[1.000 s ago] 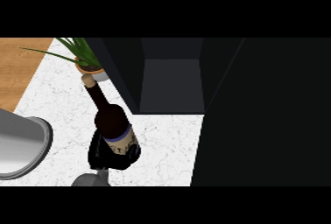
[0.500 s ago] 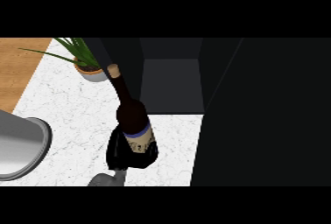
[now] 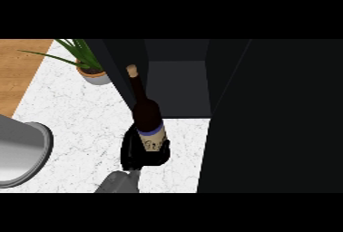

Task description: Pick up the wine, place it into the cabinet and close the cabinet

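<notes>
Holding the wine bottle (image 3: 146, 115) by its lower body, our left hand (image 3: 143, 154) has its black fingers curled round the glass just under the pale label with its blue band. We see the hand from above, below the bottle in the head view, with the grey forearm (image 3: 119, 182) coming up from the lower edge at a slight lean to the right. The fingers hide the base of the bottle, so we cannot tell whether it touches the counter.

The bottle's long axis runs from the hand up and a little to the left in the view, the cork-coloured top (image 3: 132, 70) pointing away from us toward the cabinet (image 3: 178, 86). Its neck lies across the cabinet's dark left edge, and the body sits over the border between the white marbled counter (image 3: 74, 122) and the grey cabinet floor.

The cabinet stands open, its dark door (image 3: 275, 118) filling the right side of the view. A potted plant (image 3: 87, 68) stands on the counter to the left of the bottle's neck, near but apart from it. A grey rounded basin (image 3: 20, 156) shows at the left edge, and a strip of wooden surface (image 3: 17, 72) lies beyond the counter at upper left.
</notes>
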